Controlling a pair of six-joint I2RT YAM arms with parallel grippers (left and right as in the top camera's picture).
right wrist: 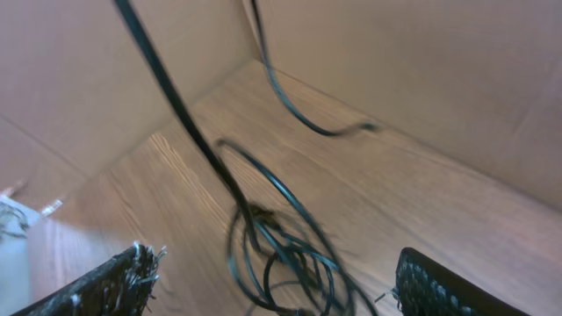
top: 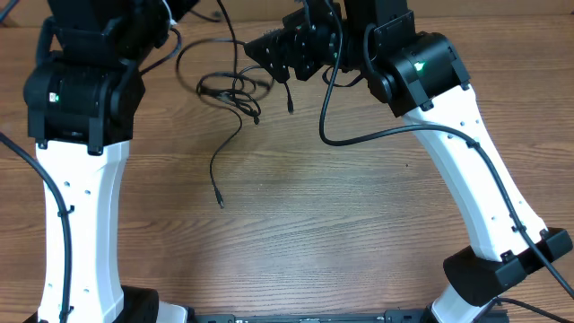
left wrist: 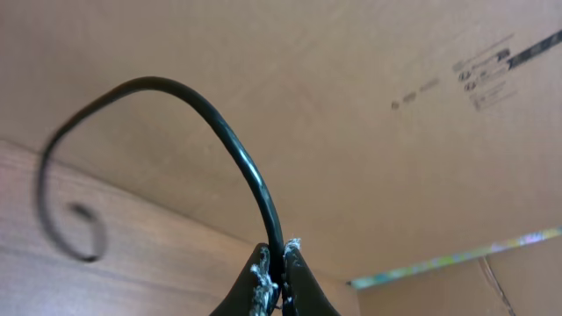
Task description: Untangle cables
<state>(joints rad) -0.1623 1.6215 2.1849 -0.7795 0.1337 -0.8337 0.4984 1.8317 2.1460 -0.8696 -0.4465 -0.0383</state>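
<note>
On your left, the left pincer [left wrist: 278,256] is shut tight on one of the two thin black flexible cords [left wrist: 239,149]. In the left wrist view the strand rises from between the jaws, arcs over and curls down towards the pale wood-grain counter [top: 359,224], with a brown cardboard wall [left wrist: 369,96] behind. From overhead, that pincer is out of view beyond the top edge.

Moving right, the cords gather in a loose knot [top: 238,90] of loops at the far side of the counter, between the two arms. One long tail runs out of it towards you and ends in a small plug [top: 220,203] lying on the wood. A second short end [top: 290,106] shows just right of the knot.

Further right, the right pincer [right wrist: 277,263] hovers over the knot with its jaws wide apart, gripping nothing; the loops lie below.

Expect these cords to be light, limp and a little springy. They will likely drag their neighbours along rather than slide free, and a thin strand can slip from a loose pinch. Your better hold is probably a single strand at the knot's edge or near a plug, not the crossing itself.
</note>
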